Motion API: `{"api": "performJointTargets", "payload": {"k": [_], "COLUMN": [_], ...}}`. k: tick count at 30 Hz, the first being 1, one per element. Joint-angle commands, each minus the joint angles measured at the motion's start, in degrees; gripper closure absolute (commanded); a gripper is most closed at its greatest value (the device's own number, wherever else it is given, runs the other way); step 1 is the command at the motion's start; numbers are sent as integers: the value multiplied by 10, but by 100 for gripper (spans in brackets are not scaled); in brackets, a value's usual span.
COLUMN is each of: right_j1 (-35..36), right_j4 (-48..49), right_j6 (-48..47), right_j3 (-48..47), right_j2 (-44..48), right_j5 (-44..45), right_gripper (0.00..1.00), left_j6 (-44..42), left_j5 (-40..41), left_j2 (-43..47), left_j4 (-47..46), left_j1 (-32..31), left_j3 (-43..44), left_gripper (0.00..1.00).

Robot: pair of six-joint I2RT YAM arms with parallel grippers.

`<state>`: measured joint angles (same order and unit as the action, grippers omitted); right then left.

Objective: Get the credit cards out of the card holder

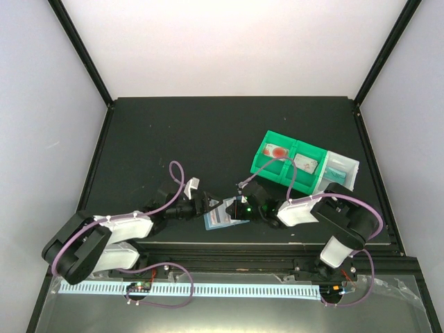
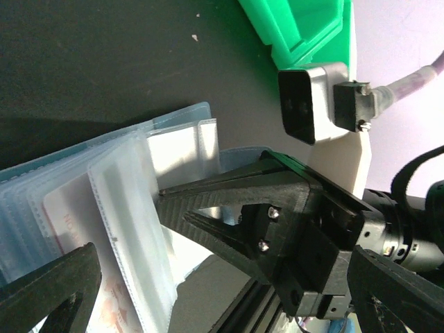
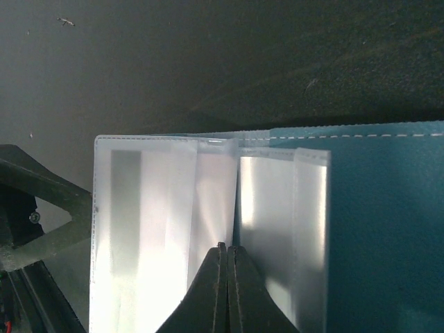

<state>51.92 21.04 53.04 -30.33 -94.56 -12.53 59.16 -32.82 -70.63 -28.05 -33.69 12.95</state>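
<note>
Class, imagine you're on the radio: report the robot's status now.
Left gripper open beside card holder. Right gripper shut at its clear sleeves. Card in sleeve. Green bins apart.

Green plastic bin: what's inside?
Green plastic bin, left compartment: whitish card with red mark. Right: pale card. Purple cable crosses its near edge; anything under the cards is hidden.

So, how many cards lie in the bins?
3: a red-marked card in the left compartment of the green bin, a pale card in its right compartment, a teal card in the clear bin. Others may hide in the card holder.
</note>
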Motion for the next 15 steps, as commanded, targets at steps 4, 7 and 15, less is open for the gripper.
{"api": "performJointTargets", "payload": {"k": [4, 7, 15], "right_j1": [-3, -3, -2], "right_j4": [-25, -16, 14], "right_j6": [6, 6, 16], "right_j3": [8, 10, 18], "right_j2": [-12, -11, -17], "right_j5": [11, 8, -6], "right_gripper": [99, 99, 99], "left_j6": [4, 8, 18], "left_j5": [-4, -10, -17], "left_j2": [-24, -44, -47], "left_j4": [-36, -47, -59], "left_j1": [3, 2, -6], "left_j3": [7, 10, 24], "left_gripper": [1, 1, 2]}}
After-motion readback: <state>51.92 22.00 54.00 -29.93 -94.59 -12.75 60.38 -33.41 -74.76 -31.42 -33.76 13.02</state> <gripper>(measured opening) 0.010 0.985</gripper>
